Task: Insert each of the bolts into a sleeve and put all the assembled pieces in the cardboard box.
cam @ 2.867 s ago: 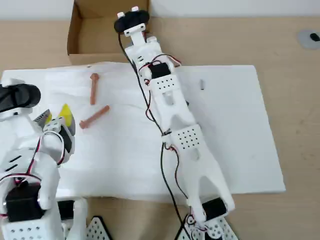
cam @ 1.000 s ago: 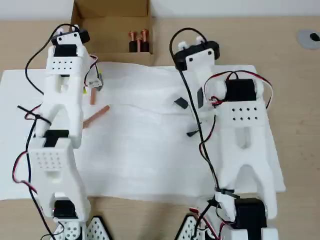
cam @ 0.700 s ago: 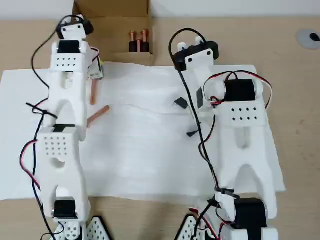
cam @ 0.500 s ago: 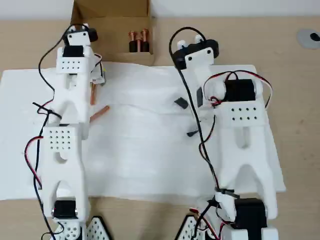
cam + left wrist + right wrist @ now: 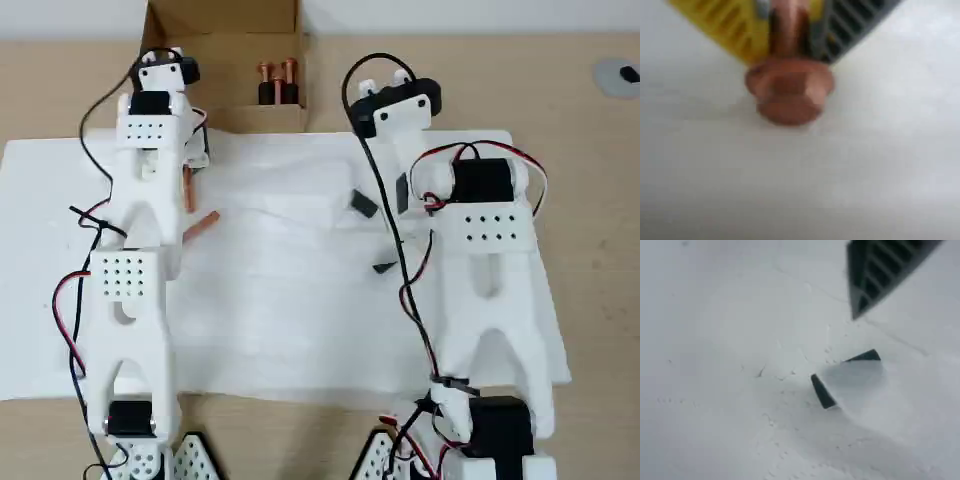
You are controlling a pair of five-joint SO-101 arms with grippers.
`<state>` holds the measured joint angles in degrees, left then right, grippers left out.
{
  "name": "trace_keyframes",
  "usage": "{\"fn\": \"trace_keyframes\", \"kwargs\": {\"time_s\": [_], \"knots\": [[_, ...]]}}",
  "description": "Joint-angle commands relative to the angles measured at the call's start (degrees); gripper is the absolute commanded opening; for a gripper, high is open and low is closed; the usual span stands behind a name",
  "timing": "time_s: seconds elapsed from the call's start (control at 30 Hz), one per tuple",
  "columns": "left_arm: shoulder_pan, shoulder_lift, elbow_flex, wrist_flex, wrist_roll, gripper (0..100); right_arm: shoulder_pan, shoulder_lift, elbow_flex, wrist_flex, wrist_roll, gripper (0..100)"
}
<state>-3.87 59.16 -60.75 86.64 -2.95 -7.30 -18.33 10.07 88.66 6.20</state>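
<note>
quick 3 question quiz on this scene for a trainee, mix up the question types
1. True or false: the cardboard box is empty.
2. What is the left hand gripping? A) a sleeve B) a bolt C) nothing
3. How many assembled pieces stand in the box?

Key: 1 false, 2 B, 3 three

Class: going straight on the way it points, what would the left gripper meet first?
The left gripper would probably meet the white foam sheet, the head of its held bolt touching first; depth is unclear.
</note>
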Motion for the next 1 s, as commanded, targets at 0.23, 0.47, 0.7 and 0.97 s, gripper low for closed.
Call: {"fn": "trace_keyframes", "kwargs": {"time_s": [0.23,0.47,0.7,0.97], "knots": [[-0.09,-0.84,-17.14,12.04,-0.18,1,0.31,-2.77,-0.04,0.0,0.09,33.9],[2.46,-6.29,-29.45,14.07,0.09,1,0.22,-2.59,3.3,1.05,1.05,33.8],[6.77,-26.24,-17.58,14.07,0.18,1,-3.03,4.26,4.79,0.79,13.27,21.4],[6.77,-54.11,2.64,14.07,0.18,1,-2.95,21.14,-10.86,1.23,23.03,20.6]]}}
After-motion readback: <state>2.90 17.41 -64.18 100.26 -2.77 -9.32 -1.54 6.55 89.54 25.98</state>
